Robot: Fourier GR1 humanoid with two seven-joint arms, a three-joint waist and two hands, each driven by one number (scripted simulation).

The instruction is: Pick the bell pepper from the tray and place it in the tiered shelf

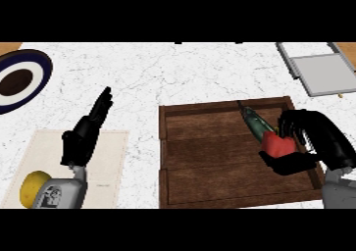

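A red bell pepper (277,145) is held just above a long green vegetable in the dark wooden tray (202,152), near its right side. My right hand (311,142) is over the tray's right edge, fingers and thumb curled round the pepper's red body. The green vegetable sticks out up and left of the hand. The grey tiered shelf (321,71) stands at the far right corner of the counter, well beyond the tray. My left hand (86,132) rests open with straight fingers pointing up, left of the tray.
A dark blue and white plate (17,81) sits at the far left. A beige mat (36,166) lies under my left forearm, with a yellow object (32,188) partly hidden by the wrist. White marble counter (173,73) lies between tray and shelf.
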